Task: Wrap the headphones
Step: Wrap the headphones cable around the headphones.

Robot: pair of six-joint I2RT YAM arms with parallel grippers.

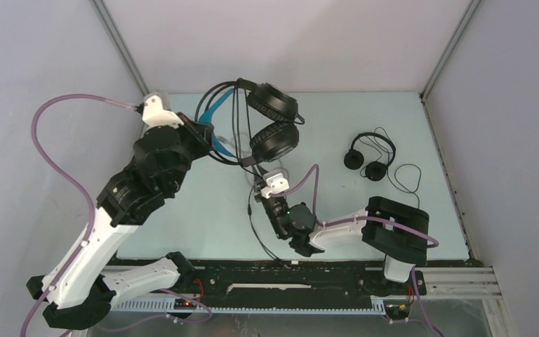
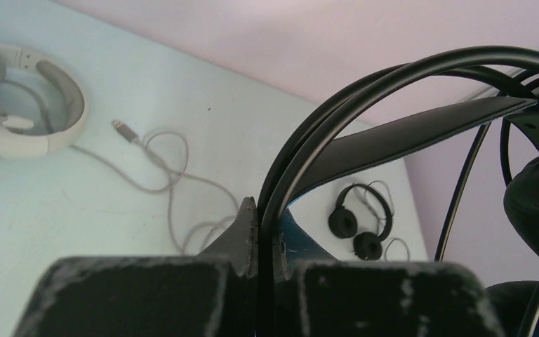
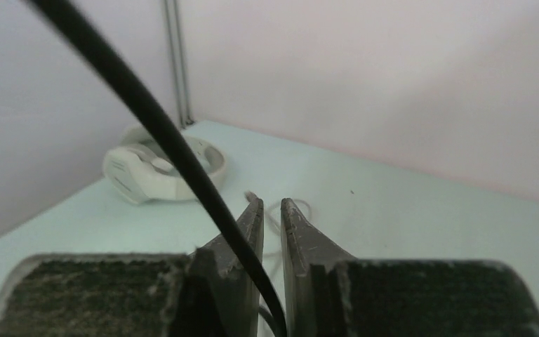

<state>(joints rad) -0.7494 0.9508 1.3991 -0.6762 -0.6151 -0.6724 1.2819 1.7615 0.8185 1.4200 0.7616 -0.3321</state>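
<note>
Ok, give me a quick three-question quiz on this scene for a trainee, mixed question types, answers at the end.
1. True or false: the left gripper is shut on the headband of the black over-ear headphones.
2. What does the right gripper hold between its fingers? A) a grey cable B) a black cable C) a white headband
3. How many pairs of headphones lie on the table with no gripper on them?
Key: 1 true. 2 B. 3 two: the small black on-ear pair and the white pair.
</note>
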